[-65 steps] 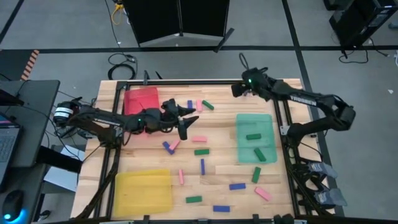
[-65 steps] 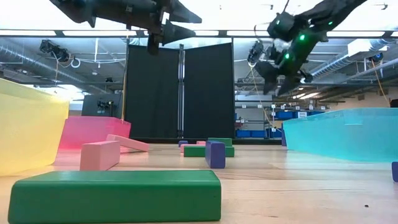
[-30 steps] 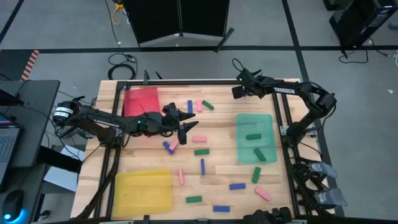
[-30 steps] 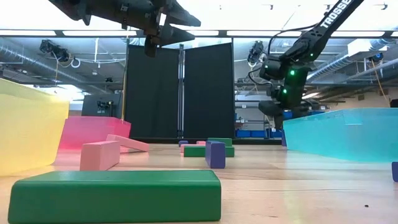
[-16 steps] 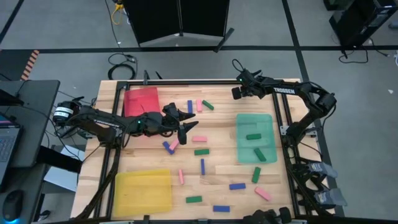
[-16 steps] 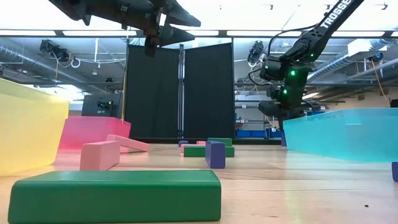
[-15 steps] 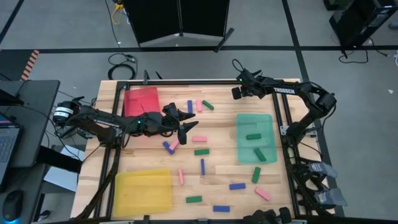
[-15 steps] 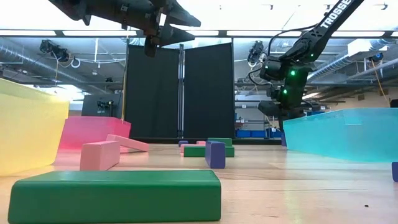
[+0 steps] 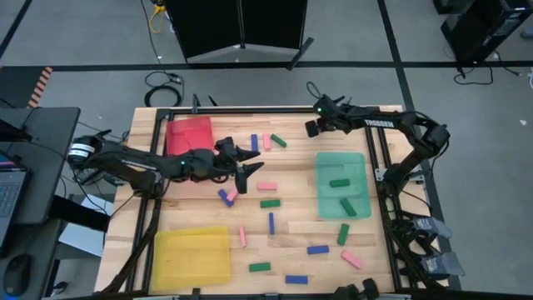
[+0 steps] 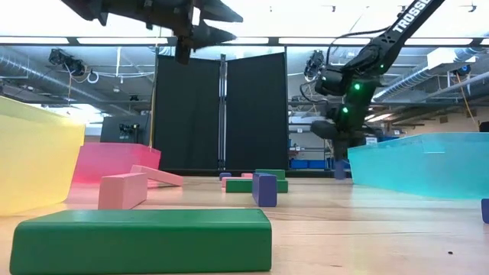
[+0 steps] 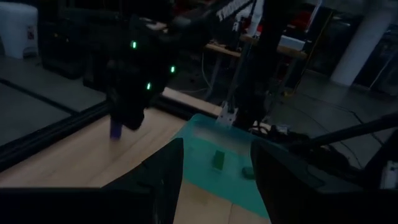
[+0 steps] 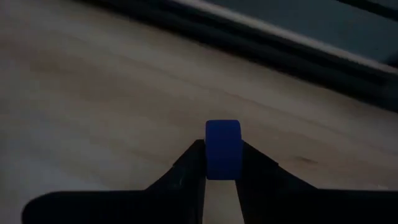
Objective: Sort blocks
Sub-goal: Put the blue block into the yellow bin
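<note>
Blocks: small solid bar-shaped blocks in pink, green and blue lie scattered over the pale wooden table (image 9: 291, 179), most in the middle and near side, so the sorting looks far from finished.
Held block: a small blue rectangular block (image 12: 222, 149) sits pinched between the right gripper's (image 12: 221, 163) two dark fingers, its end standing up past the fingertips; in the low view it hangs just under the gripper (image 10: 339, 169), clear of the tabletop.
Right gripper: closed on that blue block at the far edge of the table, beside the far end of the translucent green tray (image 9: 360, 164); from above (image 9: 310, 127) it stands outside the tray, which fits a block that belongs elsewhere.
Green tray: holds two green blocks (image 9: 338, 182), so each tray seems to take one colour; which tray takes blue I cannot tell.
Left gripper: fingers parted and empty, raised over the middle of the table (image 9: 248, 172), above a pink block (image 9: 266, 187) and near a crossed blue and pink pair (image 9: 226, 197); judged as waiting or lining up its own pick.
Red tray: flat translucent red tray (image 9: 190, 133) at the far left corner, nothing visible in it.
Yellow tray: flat translucent yellow tray (image 9: 191, 256) at the near left corner, likewise showing no block.
Next need: the blue block must be carried well across the table, held high enough to clear the tray walls.
</note>
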Motion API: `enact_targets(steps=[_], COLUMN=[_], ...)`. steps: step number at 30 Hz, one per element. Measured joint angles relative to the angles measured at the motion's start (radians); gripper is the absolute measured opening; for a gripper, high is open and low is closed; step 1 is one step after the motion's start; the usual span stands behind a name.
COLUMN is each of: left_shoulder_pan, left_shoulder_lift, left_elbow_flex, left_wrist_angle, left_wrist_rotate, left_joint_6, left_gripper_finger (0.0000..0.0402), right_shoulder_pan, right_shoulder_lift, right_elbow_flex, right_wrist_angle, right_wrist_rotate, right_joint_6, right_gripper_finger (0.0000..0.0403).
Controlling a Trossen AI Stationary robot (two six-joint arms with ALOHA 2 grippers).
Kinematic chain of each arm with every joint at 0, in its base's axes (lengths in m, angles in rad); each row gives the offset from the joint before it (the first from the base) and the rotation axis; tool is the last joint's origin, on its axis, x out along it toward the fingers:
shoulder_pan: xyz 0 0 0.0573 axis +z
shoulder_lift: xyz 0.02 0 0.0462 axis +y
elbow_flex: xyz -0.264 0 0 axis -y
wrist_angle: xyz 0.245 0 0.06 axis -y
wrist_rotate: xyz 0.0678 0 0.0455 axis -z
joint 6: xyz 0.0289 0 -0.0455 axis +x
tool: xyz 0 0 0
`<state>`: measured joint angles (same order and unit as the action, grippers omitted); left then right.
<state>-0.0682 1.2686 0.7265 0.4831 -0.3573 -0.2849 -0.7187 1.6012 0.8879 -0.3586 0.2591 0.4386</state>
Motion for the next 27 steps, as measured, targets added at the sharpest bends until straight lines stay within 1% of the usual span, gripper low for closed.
enact_targets(steps=[2,4,8,13,17,23,25,27], left_shoulder_pan=[-0.011,-0.024,-0.053,-0.081,-0.095,-0.108,-0.110,-0.111], left_shoulder_lift=[-0.038,-0.087,-0.182,-0.278,-0.333,-0.381,-0.387,-0.395], left_elbow_flex=[0.000,0.000,0.000,0.000,0.000,0.000,0.000,0.000], left_wrist_angle=[-0.019,-0.065,-0.150,-0.248,-0.279,-0.298,-0.293,-0.299], left_wrist_rotate=[-0.001,-0.020,-0.097,-0.178,-0.192,-0.192,-0.191,-0.189], left_joint_6=[0.019,0.034,0.067,0.077,0.100,0.120,0.120,0.117], left_gripper_finger=[0.0195,0.0195,0.0195,0.0195,0.0195,0.0195,0.0195,0.0195], right_shoulder_pan=[0.041,0.090,0.210,0.388,0.543,0.727,0.777,0.821], right_shoulder_lift=[0.000,0.000,0.000,0.000,0.000,0.004,0.031,0.086], right_elbow_flex=[-0.001,-0.001,-0.001,0.000,0.000,0.000,0.019,0.064], right_wrist_angle=[0.065,0.161,0.389,0.682,0.826,0.976,1.019,1.030], right_wrist_rotate=[-0.034,-0.095,-0.228,-0.352,-0.346,-0.246,-0.222,-0.219], right_joint_6=[-0.031,-0.067,-0.116,-0.131,-0.154,-0.163,-0.165,-0.163], right_gripper_finger=[0.0071,0.0071,0.0071,0.0071,0.0071,0.0071,0.0071,0.0071])
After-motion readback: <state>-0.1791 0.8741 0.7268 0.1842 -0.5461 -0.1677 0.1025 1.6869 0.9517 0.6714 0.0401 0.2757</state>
